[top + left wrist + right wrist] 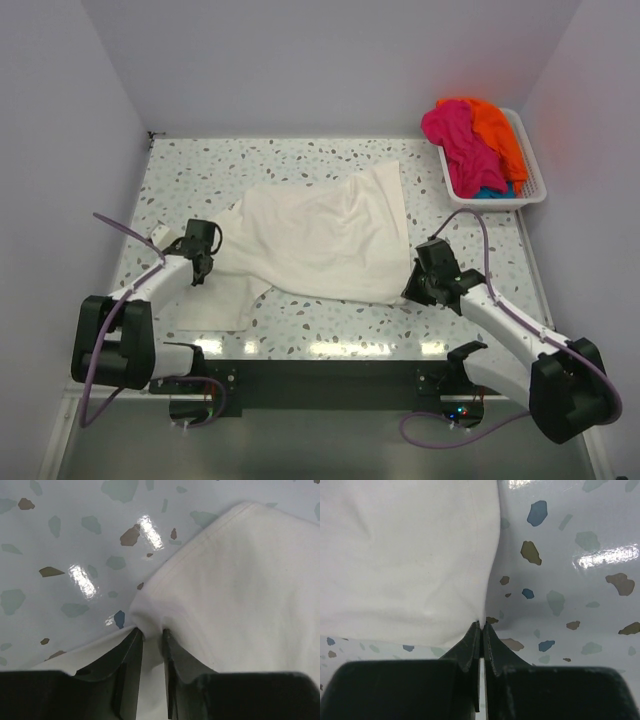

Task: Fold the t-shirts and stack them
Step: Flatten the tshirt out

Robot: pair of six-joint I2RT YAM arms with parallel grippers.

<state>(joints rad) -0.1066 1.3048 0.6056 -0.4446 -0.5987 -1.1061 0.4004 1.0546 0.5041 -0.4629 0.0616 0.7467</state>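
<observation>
I have my right gripper [482, 625] closed tight on the edge of the large cream-white cotton t-shirt [330, 235]. The cloth puckers up into my tips, so that corner is lifted slightly off the speckled terrazzo table [200, 170]. I judge I hold it there to keep that side anchored while the other side is worked.

My left gripper [151, 632] sits at the opposite side of the same shirt, by what looks like a sleeve. Its jaws stand a narrow gap apart, and a ridge of cloth bunches right at the fingertips. I cannot tell whether that ridge is pinched or only nudged. The shirt lies spread between my two grippers, rumpled and not yet folded flat.

Beyond my right gripper, off to its outer side and well apart, the white slatted plastic basket [535, 180] holds the magenta-pink tee [455, 140], the orange tee [497, 135] and a bit of teal tee [490, 192]. They are heaped together, presumably waiting their turn.

No brand, logo or writing shows on any cloth from these views.
</observation>
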